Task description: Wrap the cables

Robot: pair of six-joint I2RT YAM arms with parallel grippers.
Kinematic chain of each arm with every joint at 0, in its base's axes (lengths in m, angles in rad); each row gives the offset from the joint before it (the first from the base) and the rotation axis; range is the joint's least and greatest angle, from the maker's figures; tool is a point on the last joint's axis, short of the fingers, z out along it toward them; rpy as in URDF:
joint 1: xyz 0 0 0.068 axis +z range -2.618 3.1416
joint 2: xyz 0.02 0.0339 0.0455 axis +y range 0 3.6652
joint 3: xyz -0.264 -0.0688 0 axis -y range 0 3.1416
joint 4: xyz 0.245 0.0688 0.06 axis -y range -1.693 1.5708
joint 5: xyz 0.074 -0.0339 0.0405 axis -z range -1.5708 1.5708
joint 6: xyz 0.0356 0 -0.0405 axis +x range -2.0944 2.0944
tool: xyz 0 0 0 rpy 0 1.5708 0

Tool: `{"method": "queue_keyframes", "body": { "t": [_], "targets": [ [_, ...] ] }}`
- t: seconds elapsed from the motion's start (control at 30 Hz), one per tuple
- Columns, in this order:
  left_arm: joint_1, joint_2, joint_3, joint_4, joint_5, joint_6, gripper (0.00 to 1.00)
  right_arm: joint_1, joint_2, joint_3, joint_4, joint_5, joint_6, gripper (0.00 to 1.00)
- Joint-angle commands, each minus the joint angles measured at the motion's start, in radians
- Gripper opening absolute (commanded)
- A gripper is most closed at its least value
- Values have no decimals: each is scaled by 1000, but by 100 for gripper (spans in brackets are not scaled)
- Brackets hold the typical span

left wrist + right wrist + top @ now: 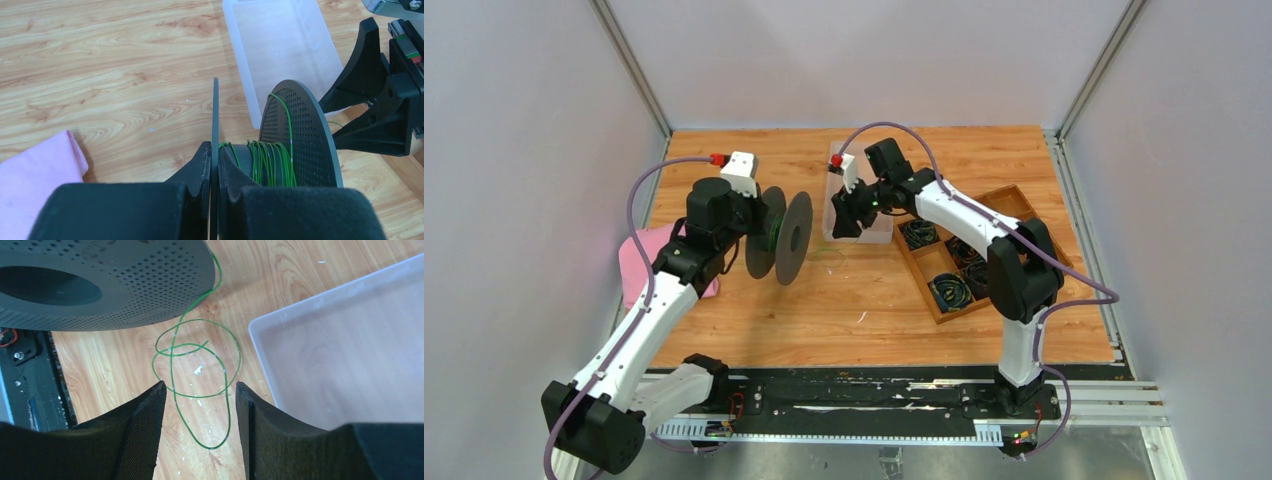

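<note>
The left fingers (199, 167) clamp the rim of a black spool (300, 145), holding it on edge for winding. Some green wire (239, 360) wraps its core. The loose tail loops on the desk (280, 270) beside the spool, beneath the parted right fingers (145, 425).

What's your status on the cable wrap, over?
Left gripper shut on spool flange. Right gripper open, over loose green cable loops on table. Some cable wound on spool. Clear bin beside, not blocking.

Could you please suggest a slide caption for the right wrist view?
Open right hand poised above loose green cable loops trailing from the black perforated spool, beside a clear bin.
</note>
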Motion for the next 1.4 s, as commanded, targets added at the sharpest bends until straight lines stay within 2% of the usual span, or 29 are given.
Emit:
{"method": "queue_keyframes", "body": {
  "t": [0.0,0.23,0.4,0.5,0.7,0.77,0.97,1.37],
  "targets": [
    [10,-22,45,43,20,-17,0,-3,14,16,-28,66,-65,53],
    [13,-25,45,44,22,-20,0,-5,33,21,-48,92,-105,51],
    [15,-25,47,43,23,-22,0,-4,48,13,-63,108,-121,43],
    [17,-28,52,40,21,-23,0,-8,52,4,-81,128,-137,36],
    [34,-31,65,37,30,-42,0,-19,53,-33,-100,175,-152,6],
    [45,-29,77,33,39,-53,0,-19,53,-52,-106,200,-159,1],
    [65,-23,118,15,46,-84,0,-23,42,-128,-111,242,-183,1],
    [127,9,181,-4,-67,-150,0,-14,-14,-280,-73,154,-153,1]
  ]
}}
